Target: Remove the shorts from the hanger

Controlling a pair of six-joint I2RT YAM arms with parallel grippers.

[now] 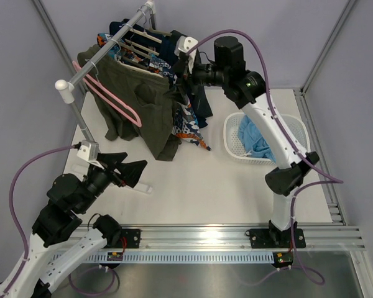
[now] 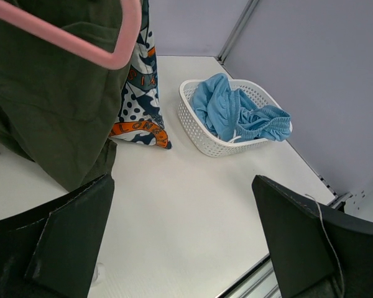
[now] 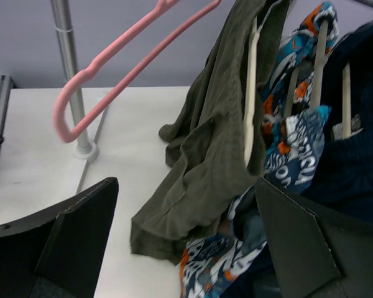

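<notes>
The left gripper (image 1: 127,166) is held high over the table (image 1: 205,186), its jaws spread wide and empty. Farther back, the right gripper (image 3: 186,205) is stretched out to the rail (image 1: 109,49), its jaws also wide apart with nothing held. Just before it, the olive shorts (image 1: 146,108) are hung on a wooden hanger (image 3: 251,93). Lettering on the patterned shorts (image 2: 138,93) cannot be read fully.

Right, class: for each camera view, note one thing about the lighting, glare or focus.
Top view: a bright glare patch on the metal rail between the arm bases, shadows on the table soft. Left wrist view: the basket is sharp, the left gripper's fingers dark and nearly featureless. Right wrist view: the green shorts are crisp, the right gripper's fingers underexposed.
</notes>
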